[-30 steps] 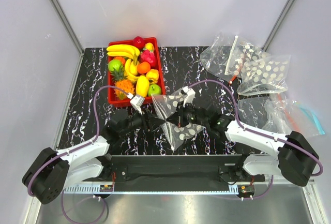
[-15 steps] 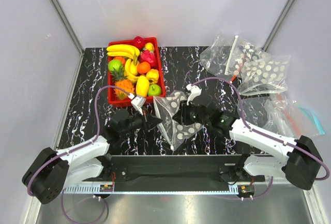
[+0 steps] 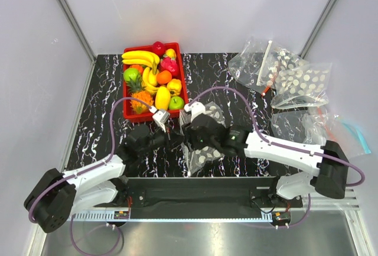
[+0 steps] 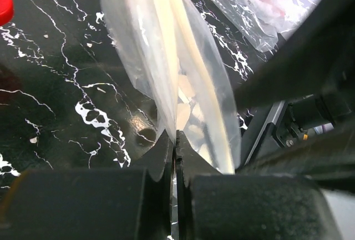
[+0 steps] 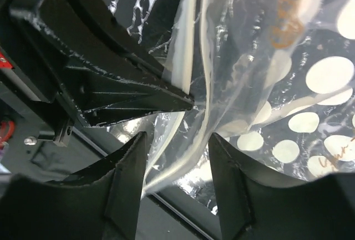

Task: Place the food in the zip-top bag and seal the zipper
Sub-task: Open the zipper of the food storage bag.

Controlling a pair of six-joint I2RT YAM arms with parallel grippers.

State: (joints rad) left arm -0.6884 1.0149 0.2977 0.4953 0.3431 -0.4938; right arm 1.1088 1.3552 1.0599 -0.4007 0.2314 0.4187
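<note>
The zip-top bag, clear with white dots, hangs crumpled between the two arms near the table's front. My left gripper is shut on its mouth edge, with film pinched between the jaws. The white zipper runs down between the open jaws of my right gripper, which do not press on it. The left gripper's fingers show just above. The food lies in the red tray: bananas, a green apple and a yellow fruit.
An orange pineapple and red and pink fruits share the tray. More dotted bags lie at the back right. A plain clear bag with a blue edge lies at the right edge. Grey walls close in the table.
My left gripper has shut on the bag's edge. My right gripper let go of the bag, opened, and turned at the zipper beside the left gripper. The bag now hangs more crumpled.
</note>
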